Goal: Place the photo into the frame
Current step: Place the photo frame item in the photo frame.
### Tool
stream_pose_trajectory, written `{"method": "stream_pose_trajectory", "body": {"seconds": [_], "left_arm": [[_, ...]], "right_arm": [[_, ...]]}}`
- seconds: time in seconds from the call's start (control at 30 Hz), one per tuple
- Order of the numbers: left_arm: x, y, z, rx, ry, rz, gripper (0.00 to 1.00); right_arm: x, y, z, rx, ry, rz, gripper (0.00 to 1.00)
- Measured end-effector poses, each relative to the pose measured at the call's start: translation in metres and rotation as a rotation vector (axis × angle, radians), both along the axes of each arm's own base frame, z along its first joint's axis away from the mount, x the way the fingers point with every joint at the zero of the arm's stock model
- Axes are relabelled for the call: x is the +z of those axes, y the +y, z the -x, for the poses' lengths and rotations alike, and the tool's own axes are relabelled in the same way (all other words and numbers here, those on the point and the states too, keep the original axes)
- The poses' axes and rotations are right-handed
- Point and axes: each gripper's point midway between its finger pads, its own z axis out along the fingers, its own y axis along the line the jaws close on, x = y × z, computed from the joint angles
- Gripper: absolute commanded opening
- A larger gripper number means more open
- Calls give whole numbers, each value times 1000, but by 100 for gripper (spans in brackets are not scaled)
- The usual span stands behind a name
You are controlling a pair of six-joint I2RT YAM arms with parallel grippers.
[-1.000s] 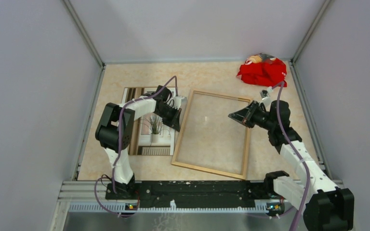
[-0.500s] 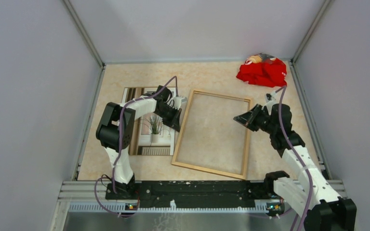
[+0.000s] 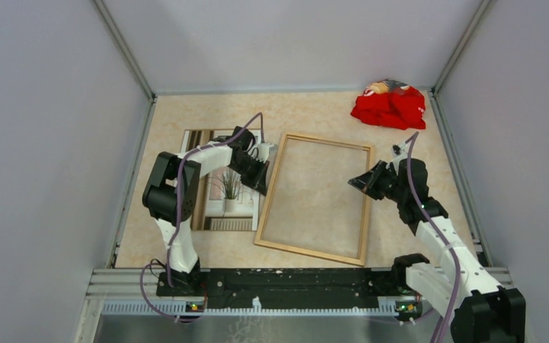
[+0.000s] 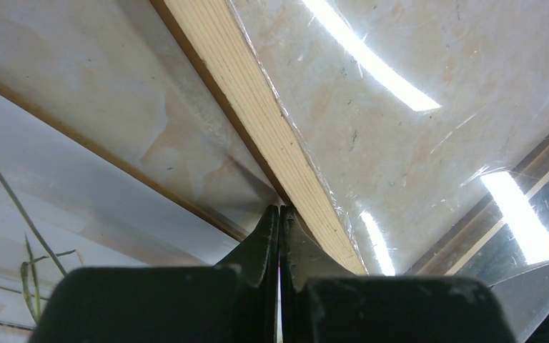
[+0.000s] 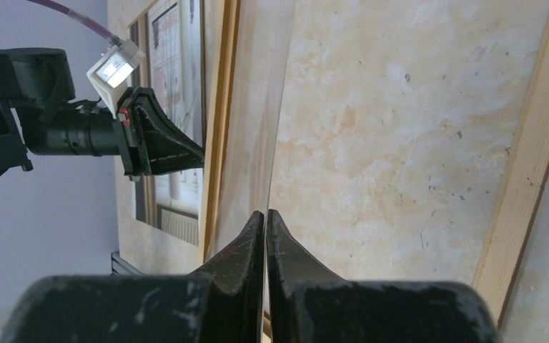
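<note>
The frame (image 3: pixel 313 200) lies pale back up at mid-table; its rails show in the left wrist view (image 4: pixel 257 107) and the right wrist view (image 5: pixel 529 164). A clear sheet (image 5: pixel 254 128) lies within it. The photo (image 3: pixel 223 191) lies face up left of the frame, partly under my left arm; it also shows in the left wrist view (image 4: pixel 43 214). My left gripper (image 3: pixel 263 176) is shut, its tips (image 4: pixel 279 209) at the outer edge of the frame's left rail. My right gripper (image 3: pixel 361 183) is over the frame's inside, shut (image 5: pixel 265 213) on the clear sheet's edge.
A crumpled red cloth (image 3: pixel 388 107) lies at the back right corner. Grey walls (image 3: pixel 57 143) enclose the table on three sides. The black rail (image 3: pixel 286 282) with the arm bases runs along the near edge.
My right gripper has moved right and toward the near side, still over the frame's inside. My left arm, the photo and the frame have not moved.
</note>
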Motion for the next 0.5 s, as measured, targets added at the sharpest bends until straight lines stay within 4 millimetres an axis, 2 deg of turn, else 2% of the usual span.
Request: {"method": "stream_pose_trajectory", "body": {"seconds": [0.27,0.5], "left_arm": [[-1,0,0,0,6,-2,0],[-1,0,-1,0,7,-2,0]], "right_arm": [[-6,-1,3,0,-17,-2,0],[27,7,6,49,-158,-47,0]]}}
